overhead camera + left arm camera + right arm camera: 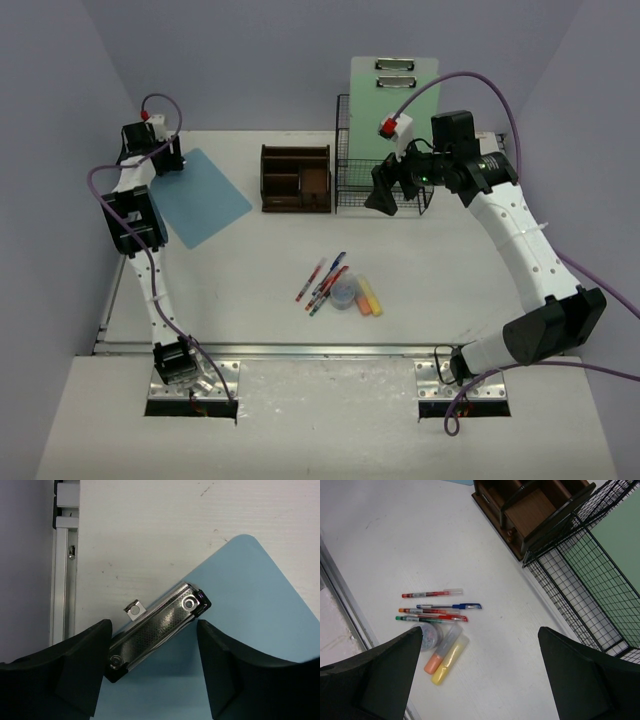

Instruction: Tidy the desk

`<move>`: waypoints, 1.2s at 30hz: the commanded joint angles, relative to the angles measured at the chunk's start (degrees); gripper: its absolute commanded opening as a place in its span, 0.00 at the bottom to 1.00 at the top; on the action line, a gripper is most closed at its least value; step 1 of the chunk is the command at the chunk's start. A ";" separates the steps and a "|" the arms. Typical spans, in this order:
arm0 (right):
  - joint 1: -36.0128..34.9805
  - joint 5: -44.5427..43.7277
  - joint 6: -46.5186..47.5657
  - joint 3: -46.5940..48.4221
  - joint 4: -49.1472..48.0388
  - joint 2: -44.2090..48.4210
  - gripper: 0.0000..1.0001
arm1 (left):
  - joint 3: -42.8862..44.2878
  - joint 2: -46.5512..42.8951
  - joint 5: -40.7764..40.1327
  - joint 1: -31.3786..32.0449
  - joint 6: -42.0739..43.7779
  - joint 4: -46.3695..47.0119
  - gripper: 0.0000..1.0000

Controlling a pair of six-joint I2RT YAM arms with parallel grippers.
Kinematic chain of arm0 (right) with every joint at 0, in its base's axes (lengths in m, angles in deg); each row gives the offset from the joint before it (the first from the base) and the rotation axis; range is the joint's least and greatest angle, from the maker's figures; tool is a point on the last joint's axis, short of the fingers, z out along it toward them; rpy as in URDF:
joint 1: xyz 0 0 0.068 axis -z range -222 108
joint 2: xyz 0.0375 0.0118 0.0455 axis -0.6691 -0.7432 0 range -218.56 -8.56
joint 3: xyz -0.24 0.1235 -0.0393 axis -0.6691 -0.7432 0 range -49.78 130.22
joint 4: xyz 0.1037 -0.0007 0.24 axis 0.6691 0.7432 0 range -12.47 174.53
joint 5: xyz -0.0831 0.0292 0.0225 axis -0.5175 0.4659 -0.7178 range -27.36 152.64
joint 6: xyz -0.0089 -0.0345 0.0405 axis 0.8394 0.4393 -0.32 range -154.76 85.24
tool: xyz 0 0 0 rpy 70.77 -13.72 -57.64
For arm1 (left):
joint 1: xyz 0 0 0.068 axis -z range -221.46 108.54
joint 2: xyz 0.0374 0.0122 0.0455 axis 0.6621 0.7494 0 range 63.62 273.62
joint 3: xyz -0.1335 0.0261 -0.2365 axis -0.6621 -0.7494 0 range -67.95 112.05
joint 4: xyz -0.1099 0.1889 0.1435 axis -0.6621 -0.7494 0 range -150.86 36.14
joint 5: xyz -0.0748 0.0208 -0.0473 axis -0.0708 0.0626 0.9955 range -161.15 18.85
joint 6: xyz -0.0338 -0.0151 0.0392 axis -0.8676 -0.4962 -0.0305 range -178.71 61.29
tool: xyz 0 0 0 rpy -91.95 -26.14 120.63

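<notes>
Blue, thin and stiff, the clipboard point(260, 605) flat on the white tabletop point(150, 530) beneath the left pincer point(154, 645) is judged light and best gripped at its metal clip point(160, 625), framed between parted fingers point(75, 675); the right pincer point(480, 640) is spread wide.

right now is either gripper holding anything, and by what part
Nothing is gripped. The left gripper straddles the metal clip of the blue clipboard, jaws open. The right gripper is open and empty.
</notes>
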 commanded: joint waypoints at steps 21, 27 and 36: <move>-0.45 1.23 -0.03 2.56 -0.77 0.27 0.99 | -4.03 -0.38 5.50 -5.97 18.46 -16.82 0.22; -0.45 1.35 -0.12 2.56 -0.85 0.35 0.99 | -4.41 0.56 5.94 -7.99 21.85 -20.79 0.15; -0.45 1.88 -0.59 2.39 -1.20 0.32 0.99 | -6.50 -0.03 6.46 -10.19 24.26 -23.32 0.00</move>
